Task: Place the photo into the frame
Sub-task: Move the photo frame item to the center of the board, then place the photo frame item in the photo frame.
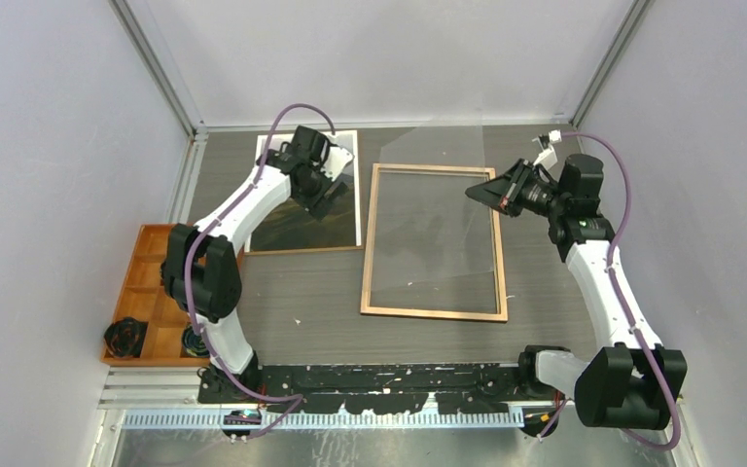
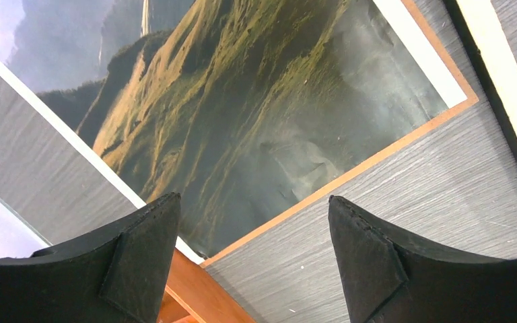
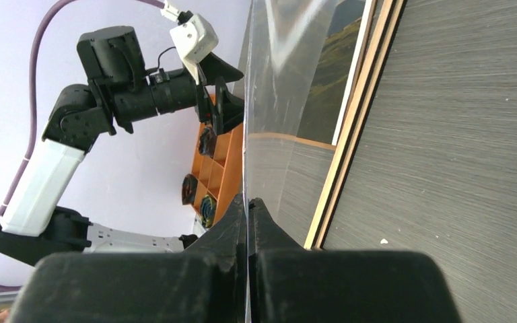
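Left claw gapes above the photo; right claw pinches the clear pane over the frame.

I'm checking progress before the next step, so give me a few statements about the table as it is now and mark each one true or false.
1. The right gripper has its jaws shut on the clear pane. True.
2. The photo already sits inside the frame. False: it lies on the brown backing board, left of the frame.
3. The left gripper hangs over the photo with its jaws open. True.
4. The frame lies black side up. False: its light wood-coloured side faces up.
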